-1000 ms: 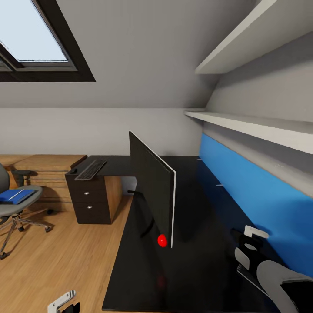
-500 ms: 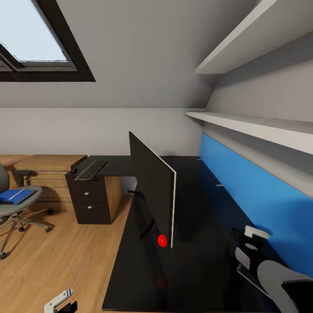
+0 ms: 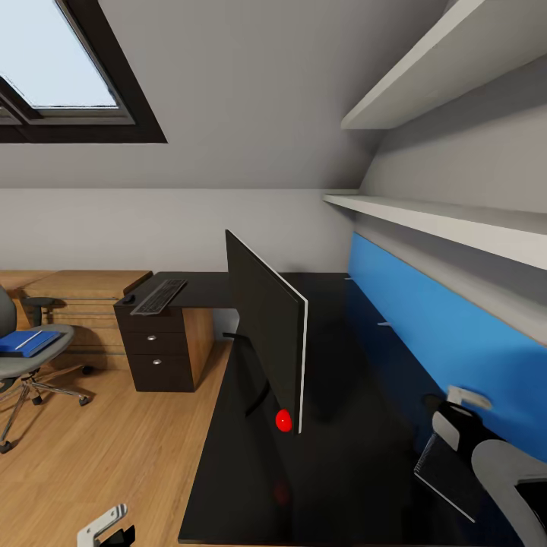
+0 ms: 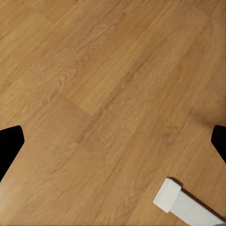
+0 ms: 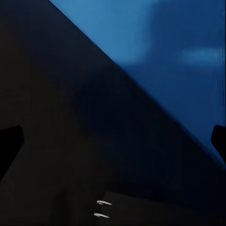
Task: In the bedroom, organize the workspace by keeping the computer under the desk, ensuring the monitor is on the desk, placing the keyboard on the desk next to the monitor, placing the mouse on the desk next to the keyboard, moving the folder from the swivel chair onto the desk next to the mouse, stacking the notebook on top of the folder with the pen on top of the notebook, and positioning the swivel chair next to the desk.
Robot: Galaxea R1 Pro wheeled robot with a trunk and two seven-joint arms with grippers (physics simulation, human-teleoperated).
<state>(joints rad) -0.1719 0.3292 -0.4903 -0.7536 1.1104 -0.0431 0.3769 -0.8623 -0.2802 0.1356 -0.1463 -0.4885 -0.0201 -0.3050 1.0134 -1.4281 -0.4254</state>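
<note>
The monitor (image 3: 266, 334) and keyboard (image 3: 159, 295) sit well apart on the worktop (image 3: 342, 425), the folder (image 3: 26, 342) still lies on the swivel chair (image 3: 23, 357), and both claws are open.

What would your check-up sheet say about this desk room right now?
Surface: glossy black desk top.
Job's things: wide black monitor, grey keyboard and tiny dark mouse on desk; dark flat notebook on desk by right gripper; bright blue folder on grey swivel chair.
Clutter: nothing seen.
Grippers: left gripper open above wood floor; right gripper open above desk.
Cables: nothing seen.
Surroundings: blue wall panel, white shelves, skylight.
</note>
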